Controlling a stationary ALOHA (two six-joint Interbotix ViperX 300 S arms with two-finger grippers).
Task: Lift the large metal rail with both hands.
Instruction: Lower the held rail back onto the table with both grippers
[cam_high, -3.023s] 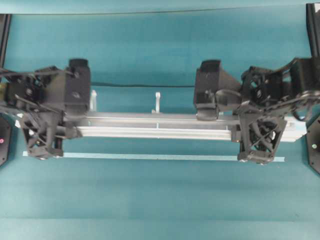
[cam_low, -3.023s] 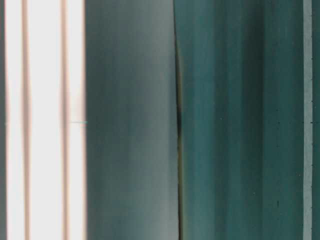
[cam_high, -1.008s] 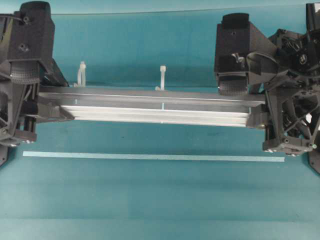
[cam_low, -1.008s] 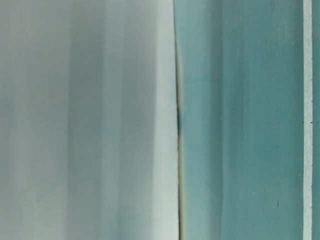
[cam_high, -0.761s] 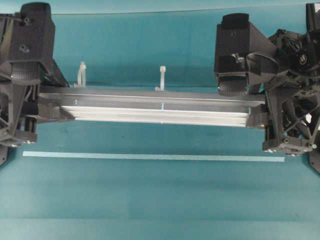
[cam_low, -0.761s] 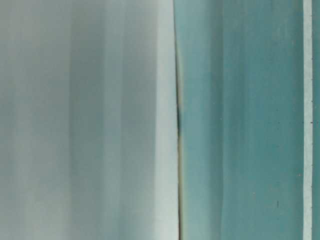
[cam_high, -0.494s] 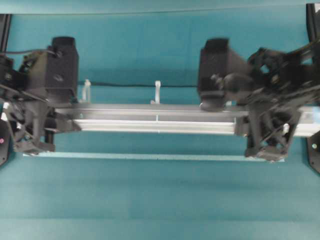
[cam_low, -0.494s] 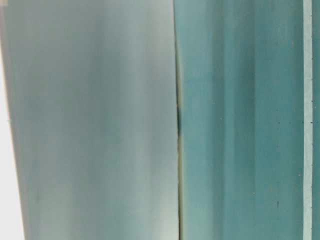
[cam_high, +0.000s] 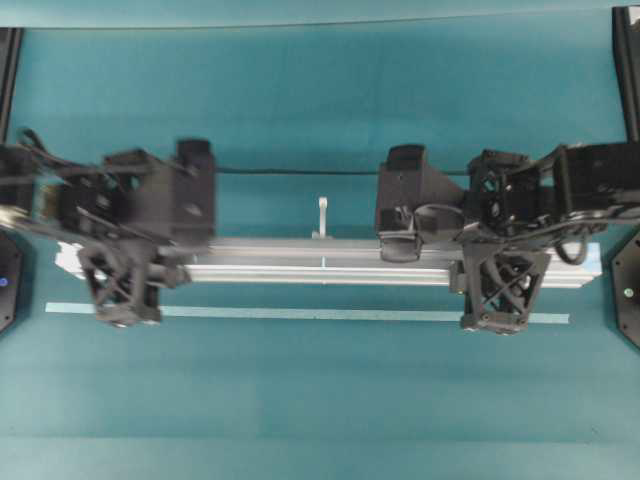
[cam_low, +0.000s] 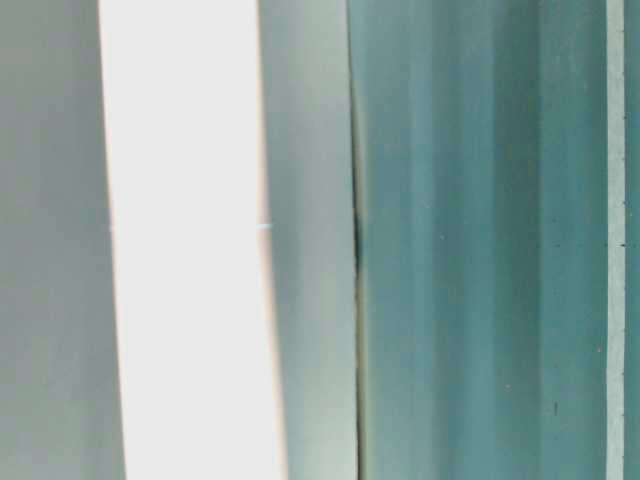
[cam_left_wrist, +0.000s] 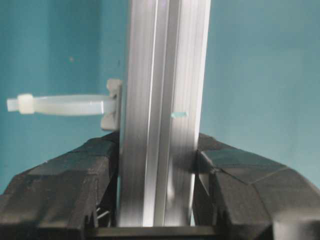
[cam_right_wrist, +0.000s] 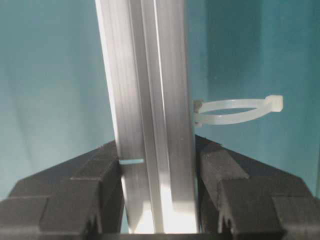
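A teal table (cam_high: 320, 400) fills the overhead view from edge to edge. Across the middle of that frame a long metal rail (cam_high: 320, 262) is stretched horizontally, its lengthwise grooves catching the light. Whether the rail is resting on the table or raised off it cannot be told from these pictures. In the table-level view only blurred vertical bands of grey, white and teal are seen, and nothing there can be identified.

The left gripper (cam_high: 128, 275) is seen at the left of the overhead frame, blurred, straddling the rail near its left end. In the left wrist view the rail (cam_left_wrist: 162, 125) is pinched between the two black fingers (cam_left_wrist: 75, 185), which are pressed against its opposite sides at the bottom of the frame.

The right gripper (cam_high: 500, 280) is placed over the rail toward its right end, with a short stretch of rail left showing beyond it. In the right wrist view the rail (cam_right_wrist: 150, 115) is likewise clamped between the black fingers (cam_right_wrist: 235, 195), one on each side.

Below the rail in the overhead frame, a thin pale tape strip (cam_high: 320, 314) is laid parallel to it.

A small white peg (cam_high: 322, 215) is seen standing off the rail's upper edge near the centre of the overhead frame. A white peg (cam_left_wrist: 65, 104) juts to the left in the left wrist view, and a curved white tie (cam_right_wrist: 240, 111) is looped out to the right in the right wrist view.
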